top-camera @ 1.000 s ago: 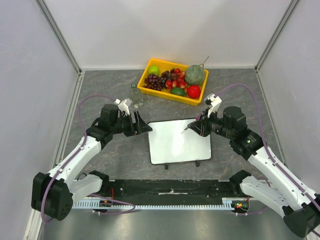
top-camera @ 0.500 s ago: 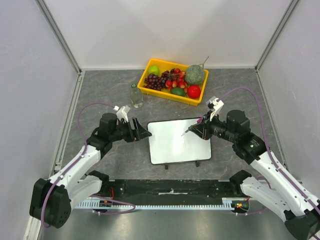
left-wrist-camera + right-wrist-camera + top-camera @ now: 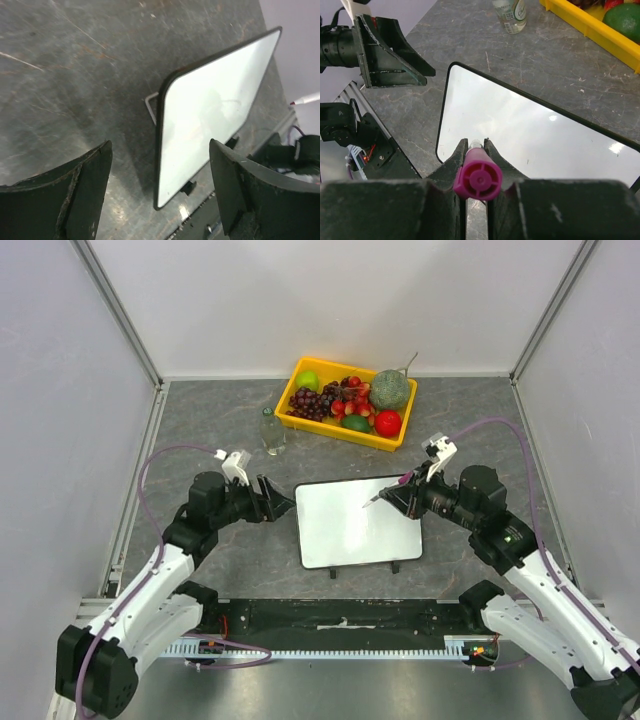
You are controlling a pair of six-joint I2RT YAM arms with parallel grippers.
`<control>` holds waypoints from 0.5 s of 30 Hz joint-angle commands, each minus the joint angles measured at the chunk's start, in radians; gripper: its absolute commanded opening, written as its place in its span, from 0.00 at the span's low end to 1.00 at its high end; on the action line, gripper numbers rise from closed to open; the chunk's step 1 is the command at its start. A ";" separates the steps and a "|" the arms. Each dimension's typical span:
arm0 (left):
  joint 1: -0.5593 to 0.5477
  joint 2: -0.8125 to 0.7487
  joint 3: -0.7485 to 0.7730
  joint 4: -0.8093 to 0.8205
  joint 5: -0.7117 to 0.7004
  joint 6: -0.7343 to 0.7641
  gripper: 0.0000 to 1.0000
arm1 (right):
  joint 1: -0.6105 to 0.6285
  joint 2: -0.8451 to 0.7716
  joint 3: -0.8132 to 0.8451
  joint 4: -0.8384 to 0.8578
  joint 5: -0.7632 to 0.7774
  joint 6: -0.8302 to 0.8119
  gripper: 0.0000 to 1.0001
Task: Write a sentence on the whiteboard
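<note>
The whiteboard (image 3: 358,530) stands propped at a slant in the middle of the table, its glossy white face blank, so the sentence is not in view. My right gripper (image 3: 398,492) hovers over the board's far right part, shut on a magenta-capped marker (image 3: 380,497) whose tip points down-left at the board. From the right wrist, the marker's cap (image 3: 478,180) sits between the fingers (image 3: 462,155) above the whiteboard (image 3: 535,135). My left gripper (image 3: 282,502) is open just left of the board's far left corner, holding nothing. The left wrist view has the whiteboard (image 3: 215,105) ahead of the open left gripper (image 3: 160,146).
A yellow tray (image 3: 300,375) of grapes and other fruit stands at the back. A small clear bottle (image 3: 271,430) stands left of it, beyond my left gripper. Walls enclose the table on three sides. The arms' black base rail (image 3: 340,615) runs along the near edge.
My left arm has drawn back leftward from the board's left edge, jaws still open. The right arm has shifted slightly right, the marker still over the board.
</note>
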 commanded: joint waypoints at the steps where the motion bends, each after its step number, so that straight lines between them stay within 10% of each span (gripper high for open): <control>1: 0.003 -0.052 0.022 0.012 -0.203 0.118 0.84 | -0.002 -0.010 -0.035 0.081 0.031 0.042 0.00; 8: 0.003 -0.082 -0.056 0.213 -0.639 0.250 0.86 | 0.000 0.004 -0.044 0.101 0.017 0.041 0.00; 15: 0.017 0.047 -0.152 0.486 -0.700 0.470 0.87 | 0.000 0.042 -0.029 0.109 -0.002 0.025 0.00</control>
